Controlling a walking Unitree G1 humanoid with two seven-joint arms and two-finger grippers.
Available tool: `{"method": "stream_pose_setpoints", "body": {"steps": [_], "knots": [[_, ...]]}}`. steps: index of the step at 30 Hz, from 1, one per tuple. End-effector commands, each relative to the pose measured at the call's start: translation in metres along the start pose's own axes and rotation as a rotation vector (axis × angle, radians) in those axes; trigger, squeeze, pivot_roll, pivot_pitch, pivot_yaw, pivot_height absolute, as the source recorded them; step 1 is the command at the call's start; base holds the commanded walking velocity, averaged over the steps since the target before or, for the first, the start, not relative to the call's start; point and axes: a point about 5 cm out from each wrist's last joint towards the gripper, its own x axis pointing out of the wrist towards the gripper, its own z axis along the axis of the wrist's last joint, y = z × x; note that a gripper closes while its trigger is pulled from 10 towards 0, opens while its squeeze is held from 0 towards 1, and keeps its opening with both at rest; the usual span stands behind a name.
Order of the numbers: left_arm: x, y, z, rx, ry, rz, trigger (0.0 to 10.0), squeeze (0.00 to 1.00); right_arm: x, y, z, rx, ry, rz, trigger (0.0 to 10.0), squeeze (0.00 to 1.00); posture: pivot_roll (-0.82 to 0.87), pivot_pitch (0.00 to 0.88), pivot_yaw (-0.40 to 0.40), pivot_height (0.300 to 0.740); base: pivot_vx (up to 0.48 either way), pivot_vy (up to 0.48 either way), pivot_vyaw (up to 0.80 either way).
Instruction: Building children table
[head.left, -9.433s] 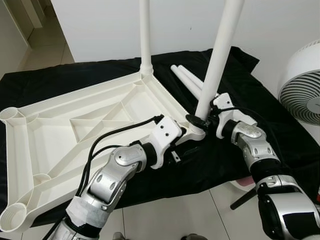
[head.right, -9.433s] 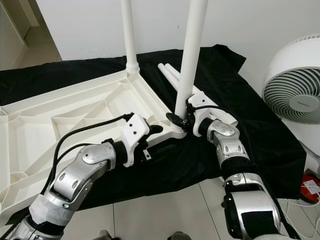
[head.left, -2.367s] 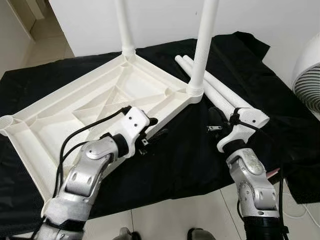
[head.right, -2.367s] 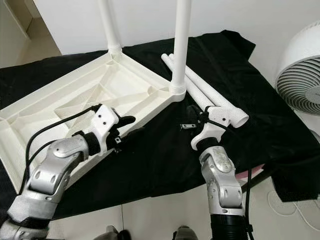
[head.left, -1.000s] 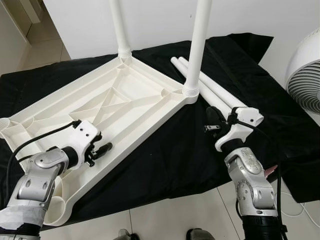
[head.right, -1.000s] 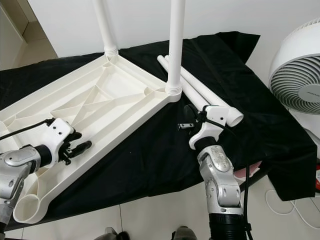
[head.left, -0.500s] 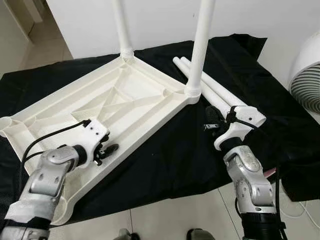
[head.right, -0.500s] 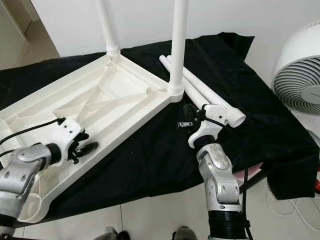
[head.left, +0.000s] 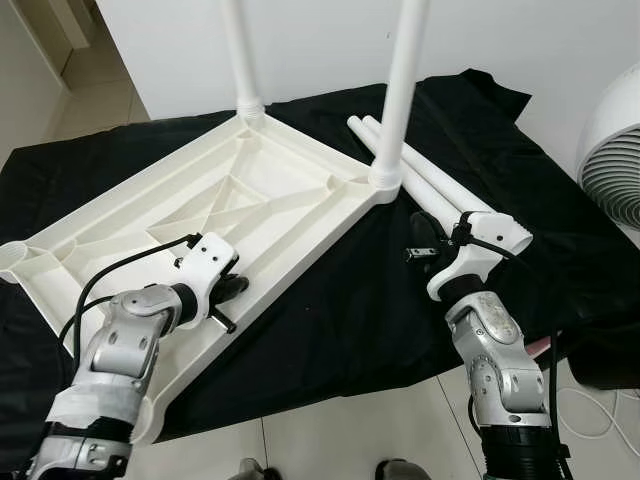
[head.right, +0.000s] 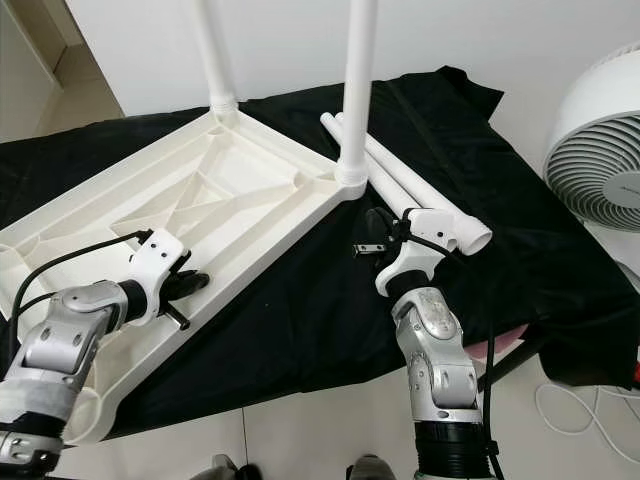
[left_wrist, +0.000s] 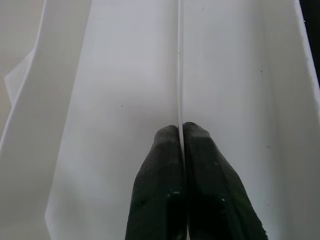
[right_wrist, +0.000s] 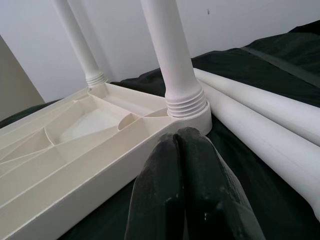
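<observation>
— While we log the lot, where does the tabletop lie?
— Item one: white plastic tabletop, upside down on a black cloth, ribbed underside up. Two legs stand upright in its far corner sockets; the near corner sockets are bare.

— Loose parts?
— Item two: two spare legs, white tubes, lying side by side on the cloth just beyond the right-hand fitted leg, running toward the right arm.

— Left tool?
— Item three: left tool, at the tabletop's near long edge, roughly midway along it. In the left wrist view its fingers are pressed together with a thin white rib of the tabletop pinched between the tips.

— Right tool?
— Item four: right tool, over the cloth, near the corner that carries the right-hand fitted leg, apart from it. In the right wrist view its fingers are closed against each other with nothing between them, pointing at the threaded collar where that leg meets the socket. The spare legs lie just beside it.

— Surroundings?
— Item five: white fan, right of the cloth. Pale tiled floor below the cloth's near edge. White wall behind.
</observation>
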Motion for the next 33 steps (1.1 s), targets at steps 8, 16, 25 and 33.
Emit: {"method": "stream_pose_setpoints", "body": {"steps": [8, 16, 25, 33], "knots": [[0.006, 0.022, -0.008, -0.161, 0.014, 0.544, 0.0, 0.0, 0.003, 0.005, 0.0, 0.01, -0.006, 0.012, 10.0, 0.0, -0.15, 0.09, 0.102, 0.74, 0.0, 0.0, 0.0], [0.013, 0.026, 0.004, -0.266, -0.026, 0.698, 0.0, 0.0, 0.004, 0.006, 0.0, 0.011, -0.006, 0.013, 10.0, 0.0, -0.16, 0.091, 0.101, 0.74, 0.0, 0.0, 0.0], [0.015, 0.021, 0.016, -0.242, -0.096, 0.573, 10.0, 1.0, 0.002, 0.007, -0.001, 0.014, -0.01, 0.006, 10.0, 0.0, -0.17, 0.093, 0.115, 0.74, 0.0, 0.0, 0.0], [0.003, 0.02, 0.028, -0.153, -0.188, 0.4, 10.0, 0.63, 0.002, 0.007, -0.001, 0.015, -0.009, 0.007, 10.0, 0.0, -0.16, 0.091, 0.114, 0.74, 0.0, 0.0, 0.0]]}}
